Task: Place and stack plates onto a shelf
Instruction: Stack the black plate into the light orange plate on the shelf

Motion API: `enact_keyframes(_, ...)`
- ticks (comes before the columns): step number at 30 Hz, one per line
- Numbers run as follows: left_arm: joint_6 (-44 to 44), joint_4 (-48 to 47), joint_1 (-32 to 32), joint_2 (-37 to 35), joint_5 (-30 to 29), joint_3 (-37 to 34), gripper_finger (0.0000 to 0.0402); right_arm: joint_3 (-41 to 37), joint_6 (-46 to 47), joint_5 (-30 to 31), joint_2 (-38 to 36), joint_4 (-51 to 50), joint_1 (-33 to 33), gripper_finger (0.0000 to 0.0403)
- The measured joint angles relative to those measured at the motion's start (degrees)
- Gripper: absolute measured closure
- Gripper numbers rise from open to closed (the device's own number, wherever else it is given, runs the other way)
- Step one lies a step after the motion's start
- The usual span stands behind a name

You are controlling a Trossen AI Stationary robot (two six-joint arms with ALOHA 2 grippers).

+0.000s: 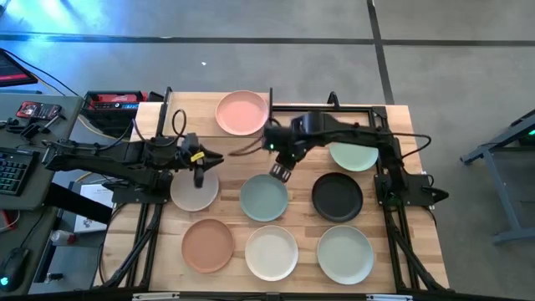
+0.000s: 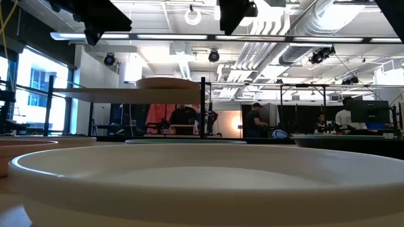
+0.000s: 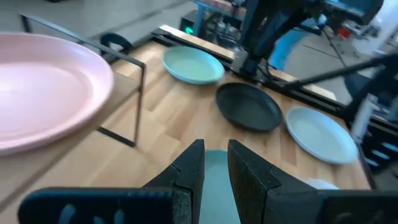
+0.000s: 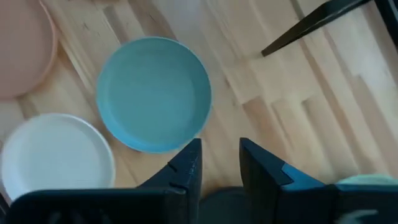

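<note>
The pink plate [image 1: 242, 111] [image 3: 43, 87] rests flat on the light-wood shelf [image 1: 188, 117] [image 2: 132, 94] at the table's far side. The other plates lie flat on the tabletop: green [image 1: 353, 156], black [image 1: 338, 196], pale blue-green [image 1: 264, 198] [image 4: 152, 93], grey-beige [image 1: 194, 192], terracotta [image 1: 207, 245], cream [image 1: 271, 252] [image 2: 202, 183] and pale grey-green [image 1: 344, 254]. My left gripper [image 1: 219, 158] [image 3: 214, 158] hovers beside the shelf above the grey-beige plate, narrowly open and empty. My right gripper [image 1: 278, 173] [image 4: 221, 162] hangs over the blue-green plate's far rim, pointing down, open and empty.
A thin black shelf leg [image 3: 137, 93] [image 2: 203, 107] stands close to both grippers. The right arm [image 1: 351, 132] reaches across over the green plate. Black frame rails [image 1: 393, 209] run along the table's sides. People [image 2: 255, 120] stand in the room beyond the table.
</note>
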Motion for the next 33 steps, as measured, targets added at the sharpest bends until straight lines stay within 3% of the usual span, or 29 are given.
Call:
enact_keyframes(10, -0.1, -6.5, 0.0, 2.2, 12.6, 0.0, 0.0342, 0.0, 19.3, 9.0, 0.0, 0.3, 9.2, 0.0320)
enact_keyframes(21, -0.1, -1.5, 0.0, 8.5, 15.3, 0.0, 0.0342, 0.0, 37.4, 16.0, 0.1, -0.2, 16.0, 0.0320)
enact_keyframes(26, 1.5, 0.6, 0.0, 10.7, 15.8, 0.0, 0.0342, -3.6, 42.7, 16.6, 0.1, -0.2, 19.3, 0.0320)
enact_keyframes(33, 3.6, 0.6, 0.0, 11.0, 15.8, 0.0, 0.0342, -14.5, 51.1, 10.7, 0.2, -0.2, 22.3, 0.0320)
